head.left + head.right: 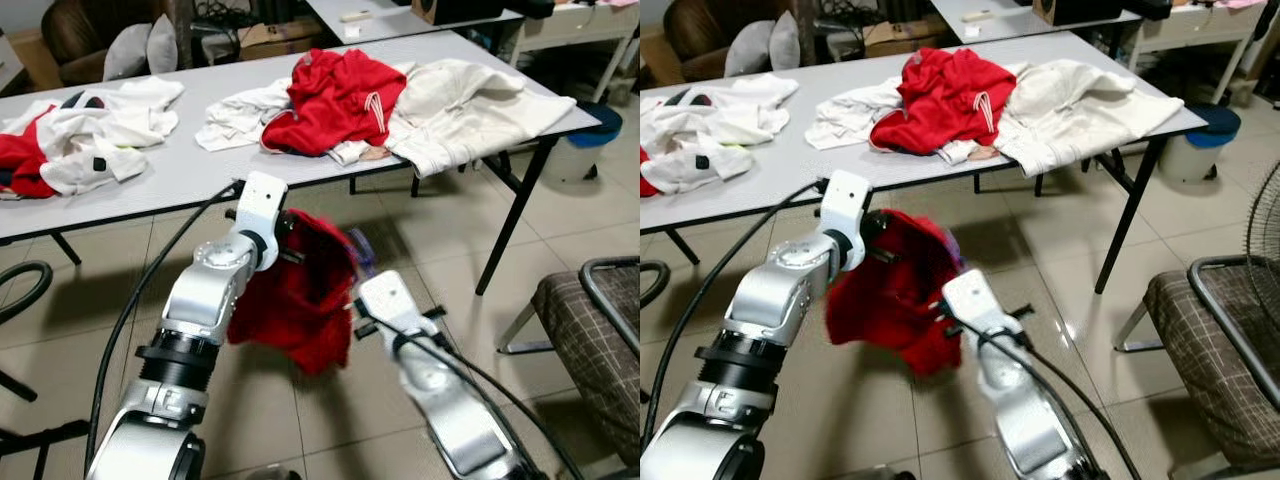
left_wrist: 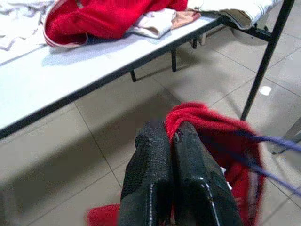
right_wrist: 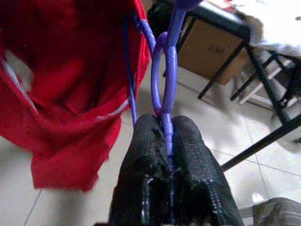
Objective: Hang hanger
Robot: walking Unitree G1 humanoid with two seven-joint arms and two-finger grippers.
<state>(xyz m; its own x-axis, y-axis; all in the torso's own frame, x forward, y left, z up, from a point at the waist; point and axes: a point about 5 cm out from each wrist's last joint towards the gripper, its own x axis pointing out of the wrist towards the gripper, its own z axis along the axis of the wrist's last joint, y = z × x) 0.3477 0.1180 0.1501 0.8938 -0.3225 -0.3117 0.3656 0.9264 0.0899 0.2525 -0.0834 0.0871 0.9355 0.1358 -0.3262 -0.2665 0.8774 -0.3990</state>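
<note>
I count one purple hanger (image 3: pixel 165 70), pinched between my right fingers (image 3: pixel 141 165), and one red garment (image 1: pixel 300 290) caught between my left fingers (image 2: pixel 150 179). Beyond them: two tables (image 1: pixel 190 165), two red and several white garments heaped.

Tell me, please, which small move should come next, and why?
Probably lift the right pincer, shut on the purple hanger, while the left pincer pinches the red garment: the garment sags low before the table, and no rail is visible yet.

no legible text, no labels, no brand marks, no numbers, no signs on anything
</note>
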